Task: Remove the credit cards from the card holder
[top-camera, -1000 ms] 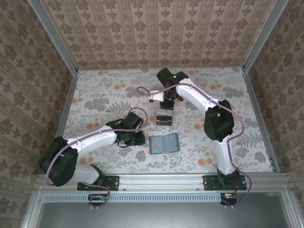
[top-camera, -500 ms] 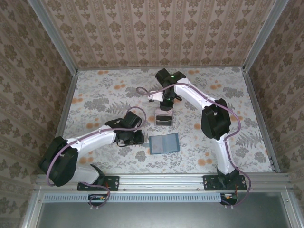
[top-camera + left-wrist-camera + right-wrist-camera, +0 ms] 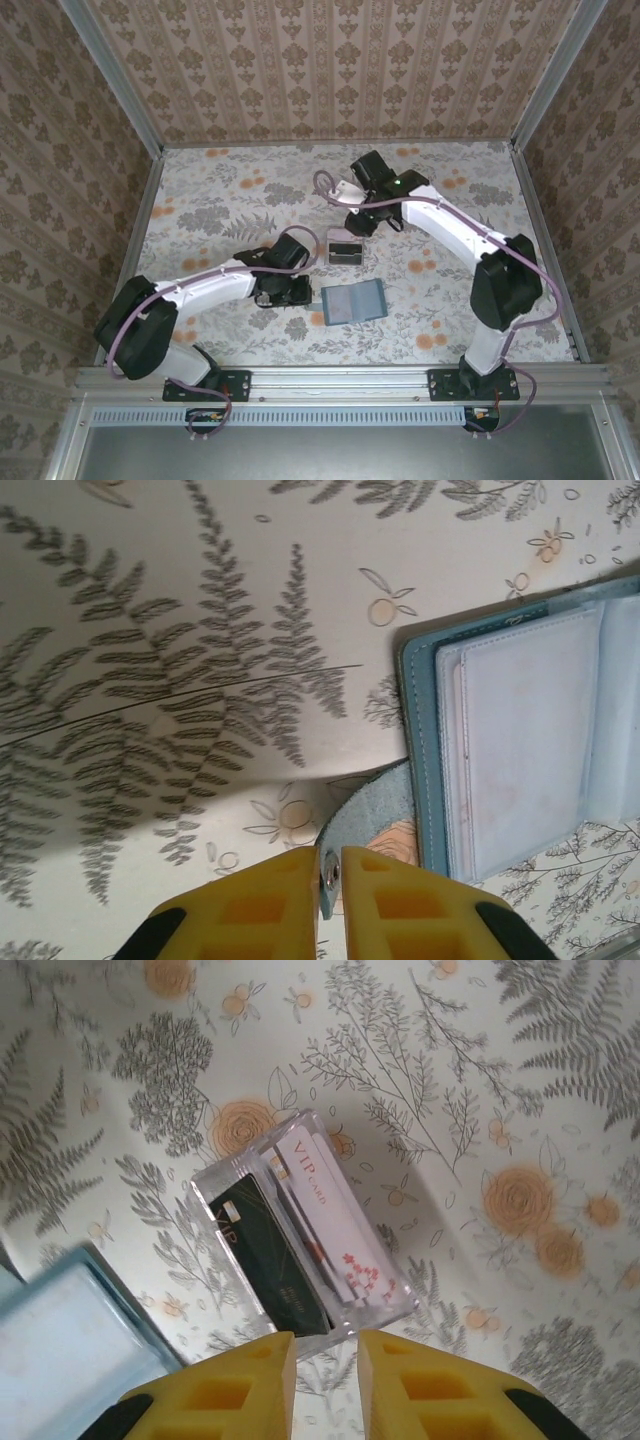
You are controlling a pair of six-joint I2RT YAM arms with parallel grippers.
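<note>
Top external: card holder (image 3: 352, 302) open flat on floral-print desk (image 3: 210, 200), a thin teal rectangle, two panels joined like a book, towards the front btw. the arms. Just behind it, small clear plastic box (image 3: 346, 236), square-cornered. Left pincer (image 3: 292, 292) just left of the holder. Right pincer (image 3: 362, 225) by the box's far side.

Left wrist: left pincer (image 3: 330, 880) narrow, yellow ribbed fingers (image 3: 250, 910) clamped on the holder's strap (image 3: 360, 810), a soft suede-like teal tab w/ round metal snap (image 3: 327, 858) at the tip. Stitched teal edge, glossy clear sleeves inside, pale pinkish behind; card or not, cannot tell.

Right wrist: right pincer (image 3: 325, 1360) slightly parted, nothing btw. the fingers, poised above the box. Credit cards (image 3: 275, 1265) on edge inside it, leaning: one dark w/ small gold mark, one pale w/ "VIP" lettering and red marks. Blurred pale-blue holder corner at btm left.
</note>
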